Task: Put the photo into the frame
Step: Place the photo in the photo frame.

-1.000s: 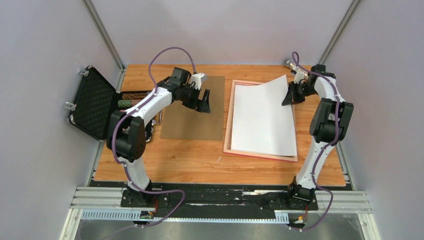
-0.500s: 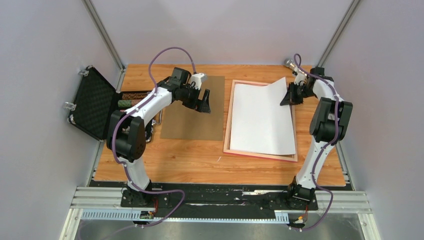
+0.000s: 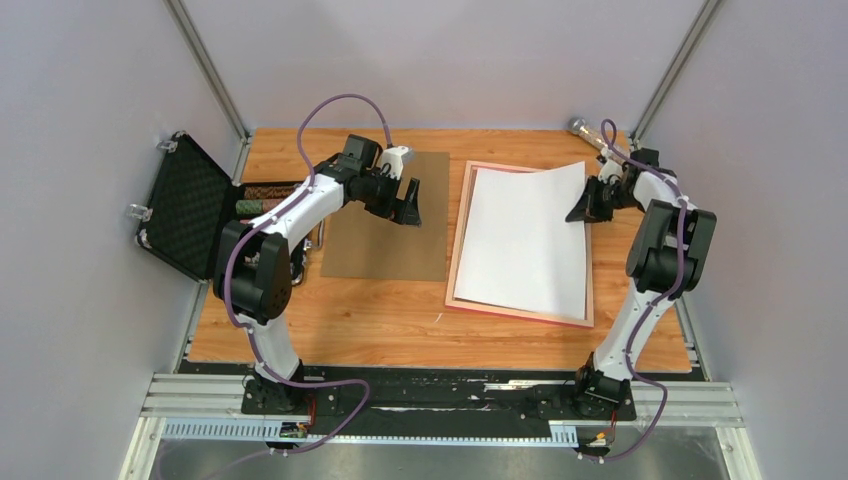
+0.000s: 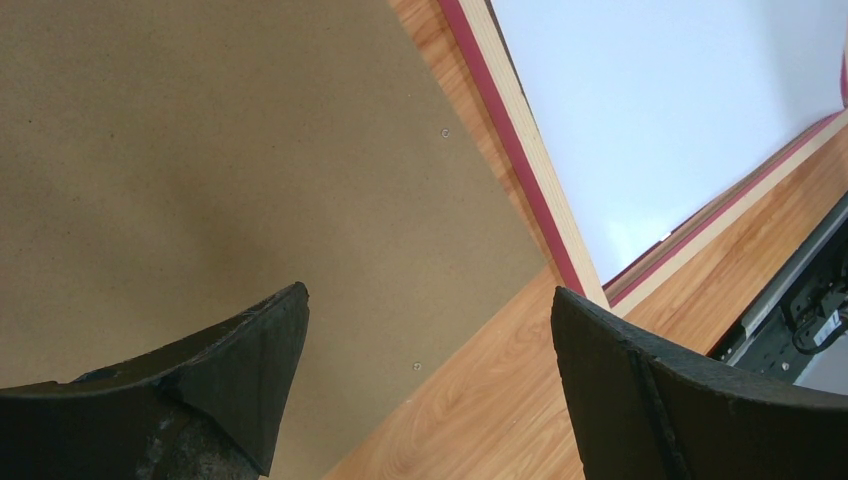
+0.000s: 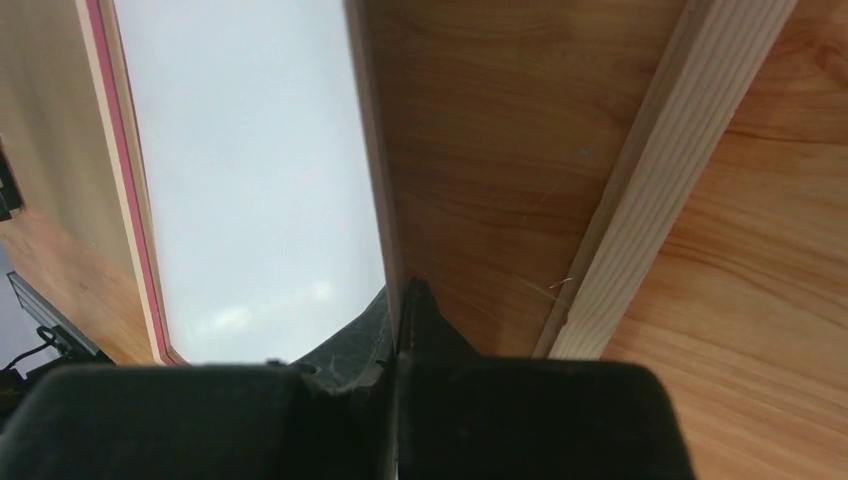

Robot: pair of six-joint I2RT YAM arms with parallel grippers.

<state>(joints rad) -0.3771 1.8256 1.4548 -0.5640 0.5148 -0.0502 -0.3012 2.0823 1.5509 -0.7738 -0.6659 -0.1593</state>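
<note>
The photo (image 3: 520, 240) lies white back up over the pink frame (image 3: 455, 272) on the right half of the table, its right edge lifted. My right gripper (image 3: 584, 209) is shut on that edge near the far right corner. In the right wrist view the gripper (image 5: 404, 296) pinches the sheet edge, with the photo (image 5: 260, 180) to the left and the frame's pale rail (image 5: 650, 190) to the right. My left gripper (image 3: 409, 208) hangs open over the brown backing board (image 3: 385, 235). In the left wrist view, that gripper (image 4: 428, 296) holds nothing, with the frame (image 4: 520, 150) and photo (image 4: 680, 100) beyond.
An open black case (image 3: 185, 205) stands on the table's left edge, with small items (image 3: 265, 193) in it. A metal object (image 3: 580, 127) lies at the back right corner. Grey walls close in on both sides.
My right gripper has moved slightly nearer with the photo's edge. The sheet has shifted only slightly, its right edge still lifted. The left arm has not moved.
</note>
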